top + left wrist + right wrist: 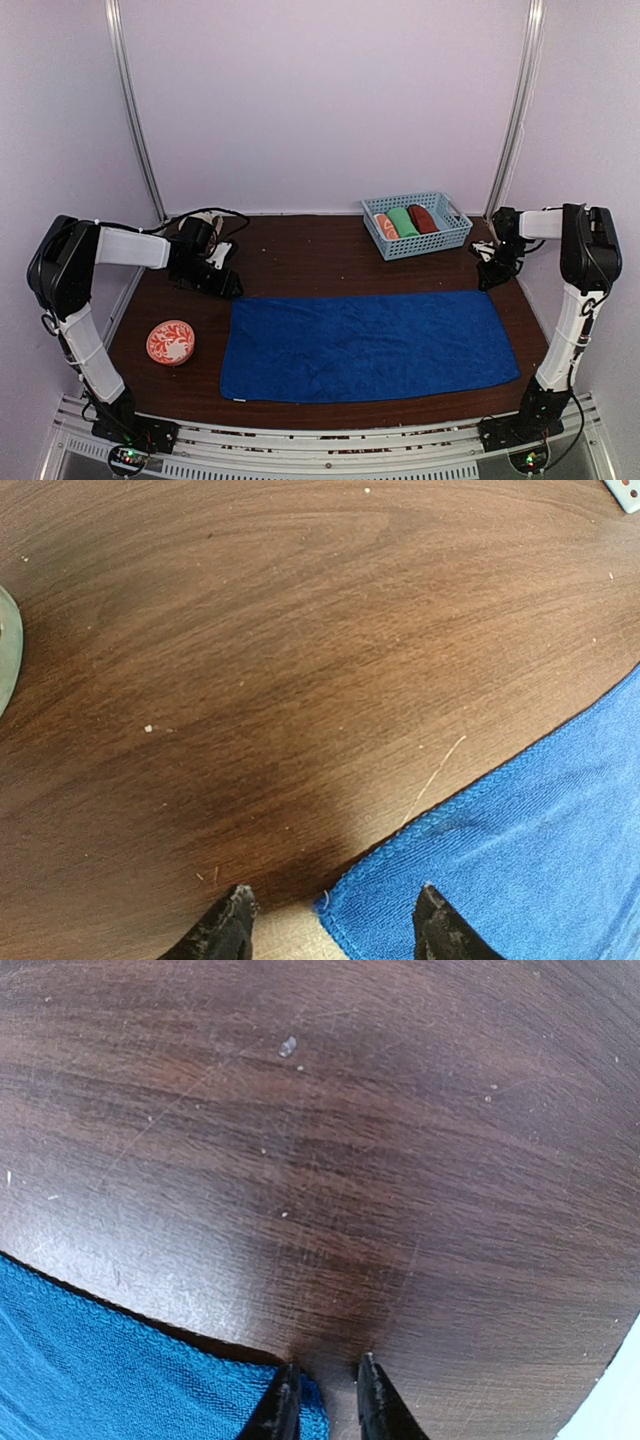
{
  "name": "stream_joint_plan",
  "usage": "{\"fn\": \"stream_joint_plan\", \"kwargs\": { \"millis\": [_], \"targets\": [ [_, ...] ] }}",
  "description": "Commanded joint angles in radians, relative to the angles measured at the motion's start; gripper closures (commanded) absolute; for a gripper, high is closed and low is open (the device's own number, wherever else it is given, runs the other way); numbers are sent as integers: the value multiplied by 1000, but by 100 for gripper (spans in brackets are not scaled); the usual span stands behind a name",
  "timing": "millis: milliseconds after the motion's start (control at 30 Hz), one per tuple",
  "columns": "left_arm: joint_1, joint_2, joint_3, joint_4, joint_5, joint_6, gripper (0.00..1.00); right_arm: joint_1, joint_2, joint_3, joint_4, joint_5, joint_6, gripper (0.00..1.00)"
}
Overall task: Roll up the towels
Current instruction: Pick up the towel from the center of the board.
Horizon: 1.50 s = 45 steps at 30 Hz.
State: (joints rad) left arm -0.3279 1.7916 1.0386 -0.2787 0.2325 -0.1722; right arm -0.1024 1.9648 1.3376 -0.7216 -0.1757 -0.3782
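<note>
The blue towel lies flat and fully spread on the table, its long side running from 9 to 3 o'clock in the top view, with no turn of a roll started. The rust-brown towel is already a stubby roll, standing in the basket at about 1 o'clock from the blue one. By my reckoning the task is three-quarters done: three towels are rolled and stowed, and one has yet to be rolled.

The left pincer sits at the blue towel's 10 o'clock corner, released, its fingers spread with the corner lying between them on the wood. The right pincer is at the 2 o'clock corner, its fingers nearly together at the very tip of the cloth. I cannot tell whether it is grasping that corner.

The count is four towels: one flat and three rolled. The basket's other two rolls are a green roll and an orange-and-white roll. There is one basket, and one round patterned disc at 9 o'clock.
</note>
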Motion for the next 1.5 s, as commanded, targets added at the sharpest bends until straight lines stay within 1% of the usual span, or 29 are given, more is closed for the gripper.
{"fn": "stream_joint_plan", "kwargs": {
  "millis": [0,100,333,533,667,933,1133,1300,1400,1467],
  "targets": [
    [6,5,12,26,18,-9,45,-3,-13,-1,-3,-10,-17,76],
    [5,6,13,26,20,-9,45,-3,-32,-10,-10,-18,-41,74],
    [5,1,7,34,16,-11,45,-3,-48,-31,-8,-17,-53,75],
    [4,14,4,35,31,-9,45,-4,-108,-35,12,-58,-45,77],
    [5,21,8,38,31,-13,45,-4,-119,-47,29,-28,-57,79],
    [5,23,6,36,33,-9,45,-3,-60,-58,0,-33,-77,79],
    [5,27,8,32,23,-10,45,-3,-20,-52,5,-10,-66,79],
    [5,30,11,28,1,-12,45,-3,5,-47,19,22,-56,81],
    [5,28,10,24,-24,-16,45,-3,7,-58,45,48,-48,85],
    [5,29,9,25,-29,-20,45,-3,10,-56,60,50,-39,86]
  ]
}}
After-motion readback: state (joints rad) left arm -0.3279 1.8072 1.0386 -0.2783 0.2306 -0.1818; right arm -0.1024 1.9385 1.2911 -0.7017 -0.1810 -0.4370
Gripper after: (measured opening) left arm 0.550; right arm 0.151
